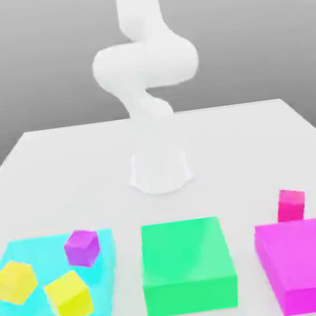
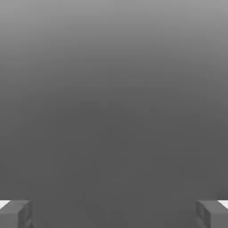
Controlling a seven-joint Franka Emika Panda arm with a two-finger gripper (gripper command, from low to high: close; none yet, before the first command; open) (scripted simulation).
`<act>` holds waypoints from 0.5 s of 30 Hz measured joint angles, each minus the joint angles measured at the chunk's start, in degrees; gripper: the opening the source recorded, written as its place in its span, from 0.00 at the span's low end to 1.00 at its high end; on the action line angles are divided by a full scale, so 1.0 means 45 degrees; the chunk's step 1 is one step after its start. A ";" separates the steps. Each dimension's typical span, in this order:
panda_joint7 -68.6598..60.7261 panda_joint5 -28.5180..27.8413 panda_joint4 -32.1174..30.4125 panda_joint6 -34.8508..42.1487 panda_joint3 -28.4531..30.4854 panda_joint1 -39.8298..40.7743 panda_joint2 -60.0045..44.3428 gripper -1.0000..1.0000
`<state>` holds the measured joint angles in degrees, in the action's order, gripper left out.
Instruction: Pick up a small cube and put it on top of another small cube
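The gripper (image 2: 114, 213) stands spread wide in the hand view, its two grey, square-edged fingertips (image 2: 18, 213) set far apart at opposite edges with nothing between them, against a plain grey backdrop that darkens across the picture. Each tip is cut off by the frame, so only its blunt end is visible.

In the exterior view the white arm (image 1: 145, 64) rises from a round base (image 1: 159, 169) on the pale table (image 1: 62, 152); its smooth, rounded links curl above the base and its upper part is cut off by the picture's edge.

The hot-pink cube (image 1: 291, 204) is a small, plain, matte block with crisp edges, sitting just behind the large flat magenta block (image 1: 311, 263), toward the base from it. Its lower part is hidden by that block's rear edge, so whether the two touch cannot be told.

On the exterior view's left of the magenta block, well apart from it, lies a flat green block (image 1: 187, 263). Farther that way lies a flat cyan block (image 1: 53, 301) bearing a small purple cube (image 1: 82, 247) and two yellow cubes (image 1: 14, 281) (image 1: 68, 297), all three turned askew. The magenta and cyan blocks are clipped by the frame's edges.
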<state>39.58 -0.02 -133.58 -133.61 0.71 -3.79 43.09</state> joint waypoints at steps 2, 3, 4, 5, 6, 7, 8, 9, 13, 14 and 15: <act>-0.1181 0.0005 -0.0338 -0.0344 0.0126 -0.0702 -0.0516 0.50; -0.1748 0.0007 -0.0501 -0.0508 0.0187 -0.1039 -0.0763 0.50; -0.2309 0.0011 -0.0661 -0.0671 0.0246 -0.1371 -0.1008 0.50; -0.2871 0.0020 -0.0821 -0.0833 0.0299 -0.1695 -0.1251 0.50; -0.3429 0.0025 -0.0980 -0.0995 0.0356 -0.2022 -0.1494 0.50; -0.3987 0.0031 -0.1139 -0.1157 0.0411 -0.2348 -0.1737 0.50; -0.4541 0.0036 -0.1298 -0.1320 0.0465 -0.2672 -0.1979 0.50; -0.5106 0.0051 -0.1457 -0.1480 0.0511 -0.2987 -0.2222 0.50; -0.7348 0.0089 -0.2091 -0.2123 0.0703 -0.4260 -0.3192 0.50; -0.7929 0.0126 -0.2249 -0.2282 0.0713 -0.4540 -0.3436 0.50; -0.8501 0.0156 -0.2408 -0.2445 0.0740 -0.4838 -0.3679 0.50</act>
<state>1.33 0.68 -144.42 -144.61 4.03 -25.56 26.54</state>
